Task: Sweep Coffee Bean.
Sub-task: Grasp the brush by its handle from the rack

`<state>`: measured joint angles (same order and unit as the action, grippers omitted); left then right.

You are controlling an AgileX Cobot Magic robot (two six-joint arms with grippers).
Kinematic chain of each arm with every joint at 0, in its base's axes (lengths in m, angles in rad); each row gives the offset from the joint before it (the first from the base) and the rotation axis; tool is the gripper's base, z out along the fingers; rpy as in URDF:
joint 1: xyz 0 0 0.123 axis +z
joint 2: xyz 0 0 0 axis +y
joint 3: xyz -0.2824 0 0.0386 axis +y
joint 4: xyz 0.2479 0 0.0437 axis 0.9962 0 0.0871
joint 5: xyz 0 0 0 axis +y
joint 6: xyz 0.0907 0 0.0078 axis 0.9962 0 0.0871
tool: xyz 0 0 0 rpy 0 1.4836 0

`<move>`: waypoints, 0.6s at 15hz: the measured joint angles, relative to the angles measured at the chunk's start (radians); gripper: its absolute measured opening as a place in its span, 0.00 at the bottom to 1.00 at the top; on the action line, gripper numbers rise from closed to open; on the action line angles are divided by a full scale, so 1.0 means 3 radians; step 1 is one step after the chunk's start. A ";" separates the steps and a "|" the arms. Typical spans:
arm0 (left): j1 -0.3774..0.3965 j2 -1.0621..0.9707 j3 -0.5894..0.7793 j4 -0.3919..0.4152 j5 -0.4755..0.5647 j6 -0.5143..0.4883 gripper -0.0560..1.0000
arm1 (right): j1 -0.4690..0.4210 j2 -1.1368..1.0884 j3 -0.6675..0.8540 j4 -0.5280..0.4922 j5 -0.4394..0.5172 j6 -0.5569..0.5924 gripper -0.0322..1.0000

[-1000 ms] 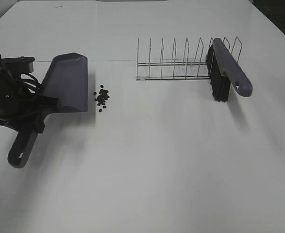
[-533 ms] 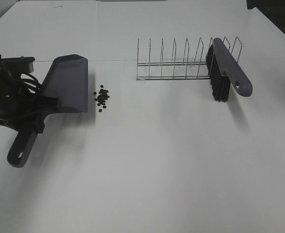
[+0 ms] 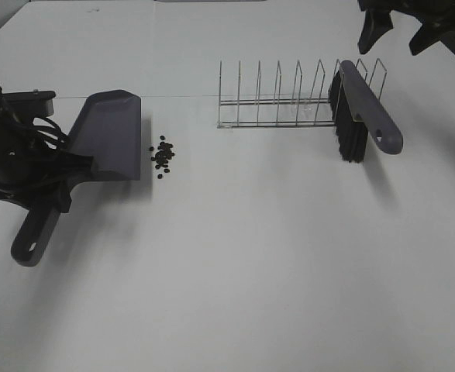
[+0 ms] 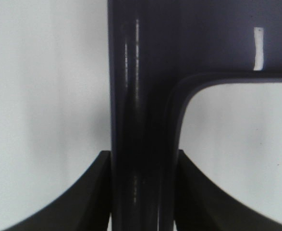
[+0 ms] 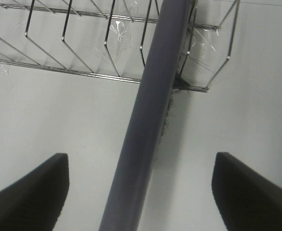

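A loose cluster of tiny dark coffee beans (image 3: 162,157) lies on the white table just right of the grey dustpan (image 3: 107,133). My left gripper (image 3: 55,192) is shut on the dustpan's handle (image 4: 141,120), with its fingers (image 4: 95,192) on both sides of it. A grey brush (image 3: 365,112) with black bristles leans in the right end of a wire rack (image 3: 289,99). My right gripper (image 3: 401,27) is open, above and behind the brush. In the right wrist view the brush handle (image 5: 148,120) runs between the spread fingers (image 5: 30,192) without touching them.
The wire rack (image 5: 73,43) stands at the back centre-right, taped to the table. The white table (image 3: 250,271) stretches wide in front of it. The table's far right corner lies near my right gripper.
My right gripper has come into view at the top right, above the brush. The left gripper, dustpan, beans and brush have not moved.
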<state>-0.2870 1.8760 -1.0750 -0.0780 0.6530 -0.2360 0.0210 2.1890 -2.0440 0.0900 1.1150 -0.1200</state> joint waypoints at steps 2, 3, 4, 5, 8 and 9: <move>0.0000 0.0000 0.0000 -0.0003 0.0000 0.0000 0.36 | 0.0137 0.0310 -0.0247 -0.0100 -0.0033 0.0010 0.69; 0.0000 0.0000 0.0000 -0.0003 0.0000 0.0003 0.36 | 0.0140 0.0353 -0.0270 -0.0103 -0.0040 0.0013 0.69; 0.0000 0.0000 0.0000 -0.0003 0.0000 0.0003 0.36 | 0.0133 0.0427 -0.0293 -0.0127 -0.0093 0.0027 0.69; 0.0000 0.0000 0.0000 -0.0003 0.0000 0.0003 0.36 | 0.0130 0.0480 -0.0317 -0.0160 -0.0153 0.0040 0.68; 0.0000 0.0000 0.0000 -0.0003 0.0000 0.0010 0.36 | 0.0130 0.0633 -0.0330 -0.0217 -0.0270 0.0067 0.65; 0.0000 0.0000 0.0000 -0.0003 0.0000 0.0013 0.36 | 0.0130 0.0680 -0.0330 -0.0257 -0.0297 0.0070 0.63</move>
<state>-0.2870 1.8760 -1.0750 -0.0790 0.6530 -0.2320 0.0600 2.3930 -2.1430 0.0130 1.0260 -0.0990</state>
